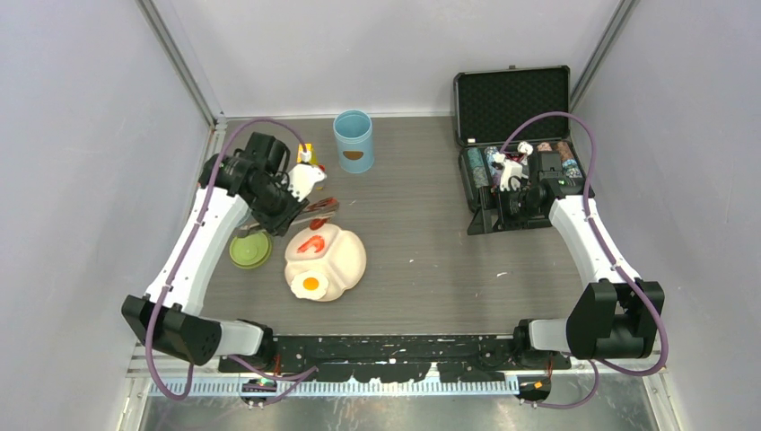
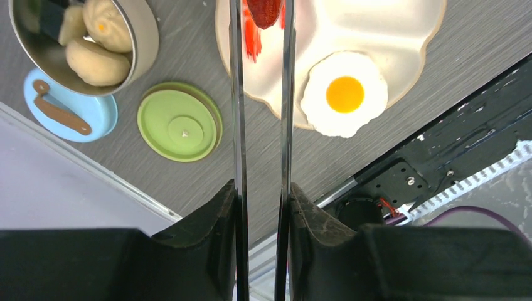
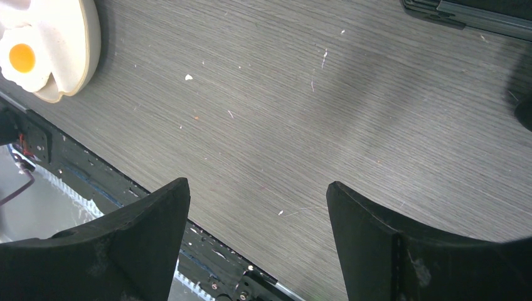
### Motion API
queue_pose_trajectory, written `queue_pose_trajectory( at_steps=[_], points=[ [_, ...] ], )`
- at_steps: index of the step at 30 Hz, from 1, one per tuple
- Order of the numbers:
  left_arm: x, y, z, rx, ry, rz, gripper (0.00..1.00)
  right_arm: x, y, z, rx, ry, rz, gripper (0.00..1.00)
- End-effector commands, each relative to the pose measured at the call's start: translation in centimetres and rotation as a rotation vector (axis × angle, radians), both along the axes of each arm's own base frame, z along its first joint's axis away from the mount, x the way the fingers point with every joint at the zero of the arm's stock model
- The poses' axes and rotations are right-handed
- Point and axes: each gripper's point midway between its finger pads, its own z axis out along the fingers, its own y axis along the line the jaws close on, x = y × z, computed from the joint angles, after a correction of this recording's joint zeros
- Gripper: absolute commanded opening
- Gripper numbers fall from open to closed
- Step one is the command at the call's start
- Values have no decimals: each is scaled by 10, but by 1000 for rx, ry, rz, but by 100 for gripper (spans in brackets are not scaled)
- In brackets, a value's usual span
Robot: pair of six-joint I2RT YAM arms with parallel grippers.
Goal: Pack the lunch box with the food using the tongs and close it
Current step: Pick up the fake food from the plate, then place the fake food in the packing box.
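My left gripper (image 2: pixel 262 195) clamped the tongs (image 2: pixel 237 94), seemingly pinching a sausage (image 2: pixel 264 9) at top centre. My right gripper (image 3: pixel 258 197) gaped open.

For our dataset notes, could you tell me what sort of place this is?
Probably a robotics lab cell: plain panel walls enclose the grey table, with left arm and right arm bolted at its edge.

left arm (image 1: pixel 193 247) and right arm (image 1: pixel 583 241): white tapering link shells set between bulky black joint housings, each trailed by a looping purple cable (image 1: pixel 549 113) that runs from the black base block up to a white wrist piece. left gripper (image 2: pixel 262 187) and right gripper (image 3: pixel 257 184): paired matte-black fingers (image 3: pixel 132 244), wedge-shaped and thick at the root, with rough, faintly scuffed inner faces.
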Motion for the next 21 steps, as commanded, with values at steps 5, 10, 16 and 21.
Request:
queue_pose_trajectory(
  at_steps=[5, 10, 16, 21],
  points=[
    [49, -39, 59, -190, -166, 29, 3, 7, 1, 5, 1, -38, 9, 85],
    [109, -54, 93, -235, -327, 70, 3, 7, 1, 5, -1, -39, 8, 85],
    [179, -75, 121, -329, -466, 155, 4, 9, 2, 1, 7, -34, 4, 85],
    [228, -96, 120, -384, -490, 179, 5, 9, 1, 1, -1, -37, 5, 85]
  ],
)
